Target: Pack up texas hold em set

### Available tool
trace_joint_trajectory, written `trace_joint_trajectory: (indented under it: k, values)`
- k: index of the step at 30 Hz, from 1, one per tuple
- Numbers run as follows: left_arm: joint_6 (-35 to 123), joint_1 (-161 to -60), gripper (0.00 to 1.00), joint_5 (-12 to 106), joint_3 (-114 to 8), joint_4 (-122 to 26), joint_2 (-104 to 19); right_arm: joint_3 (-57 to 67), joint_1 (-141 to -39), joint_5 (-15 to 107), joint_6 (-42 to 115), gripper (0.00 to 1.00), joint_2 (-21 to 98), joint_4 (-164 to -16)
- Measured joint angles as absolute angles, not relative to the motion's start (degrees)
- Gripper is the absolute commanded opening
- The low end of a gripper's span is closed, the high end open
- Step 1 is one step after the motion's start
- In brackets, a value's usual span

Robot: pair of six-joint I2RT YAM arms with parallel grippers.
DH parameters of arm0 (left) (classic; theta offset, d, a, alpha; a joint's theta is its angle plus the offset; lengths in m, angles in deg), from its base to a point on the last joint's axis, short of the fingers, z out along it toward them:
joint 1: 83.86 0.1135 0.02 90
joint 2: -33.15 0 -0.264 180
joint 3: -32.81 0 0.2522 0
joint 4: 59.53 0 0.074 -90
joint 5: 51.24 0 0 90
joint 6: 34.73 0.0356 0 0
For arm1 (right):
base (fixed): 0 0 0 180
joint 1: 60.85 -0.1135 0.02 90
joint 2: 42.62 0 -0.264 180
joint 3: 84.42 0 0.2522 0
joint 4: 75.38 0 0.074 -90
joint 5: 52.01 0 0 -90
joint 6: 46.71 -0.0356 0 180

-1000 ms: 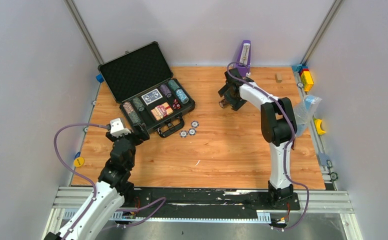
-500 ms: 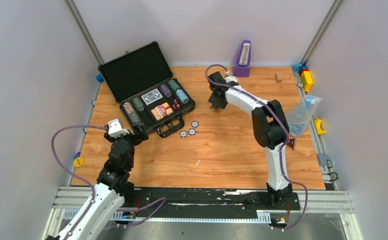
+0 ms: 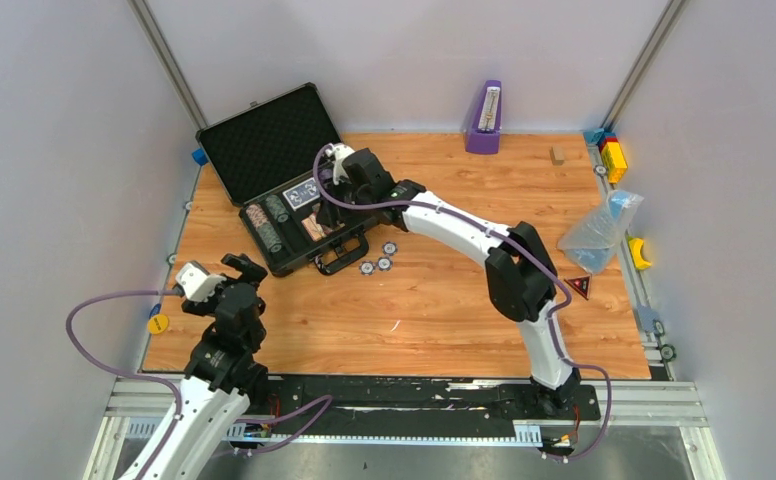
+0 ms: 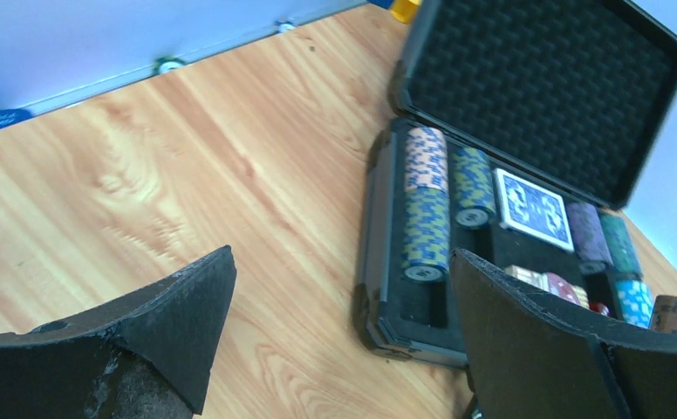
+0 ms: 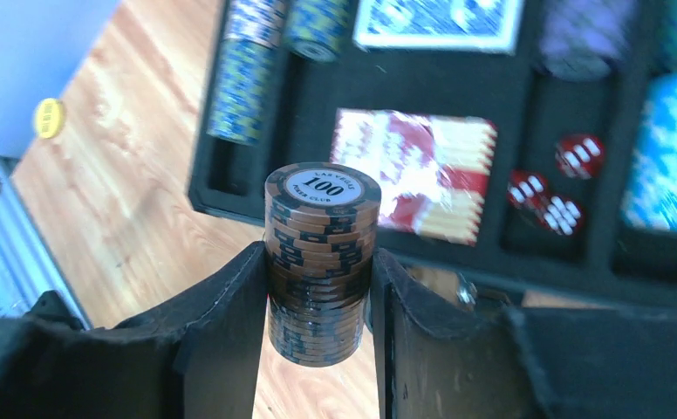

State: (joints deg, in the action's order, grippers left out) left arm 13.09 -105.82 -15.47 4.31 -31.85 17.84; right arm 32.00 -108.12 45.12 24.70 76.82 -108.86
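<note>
The dark grey briefcase (image 3: 264,145) lies open at the table's back left, lid up. It also shows in the left wrist view (image 4: 536,78). Its foam tray holds striped chip rolls (image 4: 427,201), a blue card deck (image 5: 440,22), a red card deck (image 5: 413,170) and red dice (image 5: 549,188). My right gripper (image 5: 317,297) is shut on a brown striped chip roll (image 5: 322,244) marked 100, held above the case's front edge (image 3: 347,203). Three poker chips (image 3: 379,258) lie on the wood beside the case handle. My left gripper (image 4: 342,262) is open and empty, in front of the case's near corner (image 3: 247,266).
A purple metronome (image 3: 485,118) stands at the back. Coloured toy blocks (image 3: 612,152), a clear plastic bag (image 3: 599,232) and a yellow piece (image 3: 641,252) sit along the right edge. A small wooden block (image 3: 557,154) lies at the back right. A yellow disc (image 3: 157,323) lies at the left edge.
My right arm has swung left from beside the metronome to above the open case, carrying the brown chip roll. My left arm has drawn back from the case toward the near left.
</note>
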Motion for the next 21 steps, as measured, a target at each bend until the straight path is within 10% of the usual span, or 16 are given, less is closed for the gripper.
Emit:
trace_joint_trajectory:
  k: [16,21]
  values:
    - [8.57,-105.82,1.0,-18.8,3.24,-27.96,16.37,52.04,-112.66,51.86,29.0,0.0,97.37,-105.93]
    - [10.67,-105.82,1.0,-17.24,3.24,-29.49,16.11,53.9,-113.69,48.88,28.31,0.65,99.4,-105.54]
